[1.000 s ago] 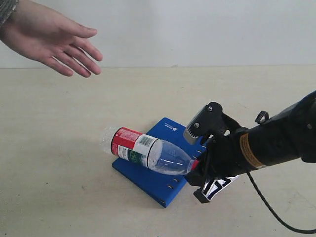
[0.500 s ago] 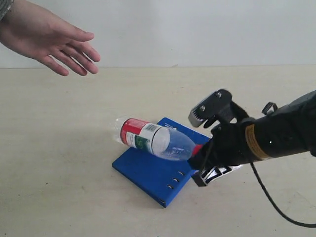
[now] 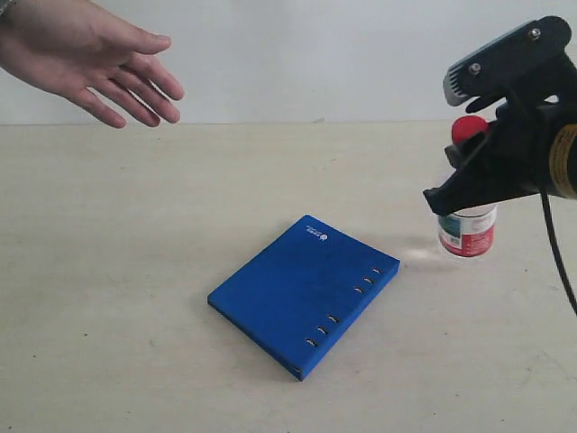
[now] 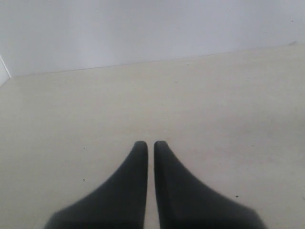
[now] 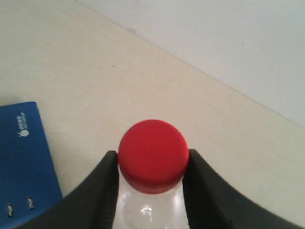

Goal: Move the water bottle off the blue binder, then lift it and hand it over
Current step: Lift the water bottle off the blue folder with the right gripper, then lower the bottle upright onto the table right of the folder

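Note:
The water bottle stands upright to the right of the blue binder, its base at or just above the table. My right gripper is shut on its neck just under the red cap. In the right wrist view the black fingers hug both sides of the bottle below the cap, with a corner of the binder off to one side. The binder lies flat with nothing on it. My left gripper is shut over bare table and holds nothing.
A person's open hand hovers sideways, thumb up, at the far left above the table. A black cable hangs from my right arm. The beige table meets a white wall at the back.
My right gripper has lifted the bottle off the binder, carried it up and to the right, and turned it from lying to upright. The hand has barely moved.

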